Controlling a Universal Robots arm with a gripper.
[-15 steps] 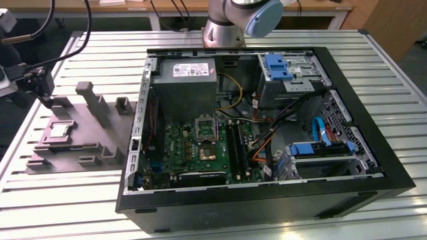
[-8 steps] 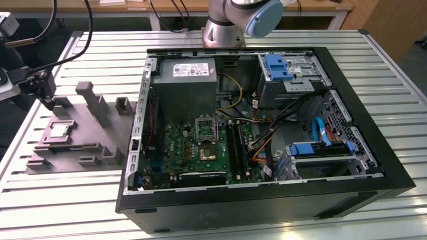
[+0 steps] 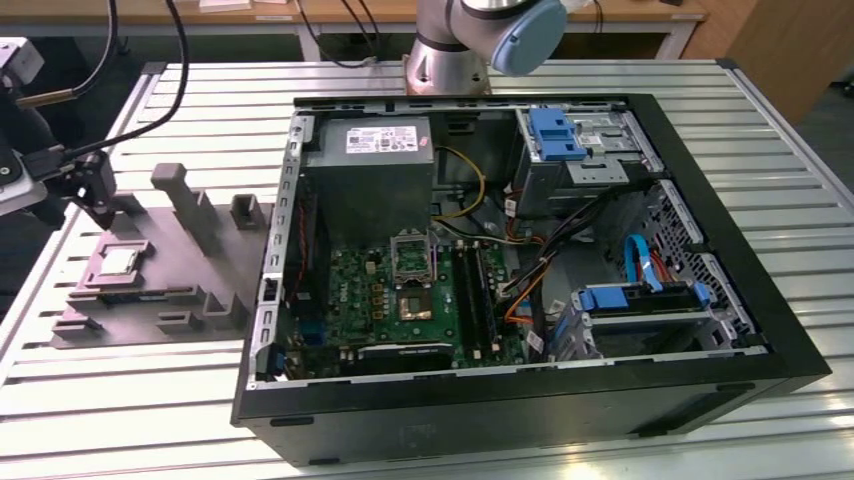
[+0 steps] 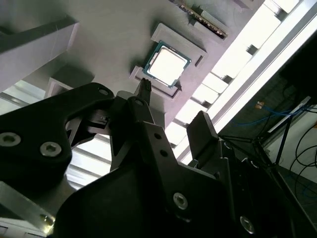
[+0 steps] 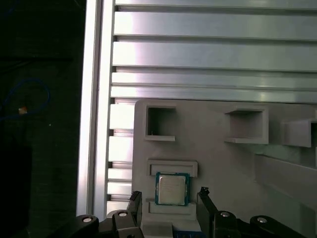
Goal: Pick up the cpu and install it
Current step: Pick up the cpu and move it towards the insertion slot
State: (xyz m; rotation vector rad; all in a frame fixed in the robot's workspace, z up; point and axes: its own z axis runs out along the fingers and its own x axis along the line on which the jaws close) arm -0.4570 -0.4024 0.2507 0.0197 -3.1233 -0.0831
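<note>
The pick-up step seems in hand: the gripper [image 5: 170, 196] hovers empty with its jaws spread wide, the cpu [image 5: 172, 189] lying below and between them in its grey holder [image 5: 223, 158], so grasping likely calls for a level, centred descent and a light squeeze.

Open computer case [image 3: 534, 415] on a slatted metal table [image 3: 134, 400].
A grey fixture plate [image 3: 174, 250] lies just beside the case on the exterior view's left. Inside, a green motherboard [image 3: 387, 310] lies flat next to a grey power supply [image 3: 374, 175], with cables [image 3: 534, 270] and two blue drive brackets [image 3: 554, 133] toward the right.
</note>
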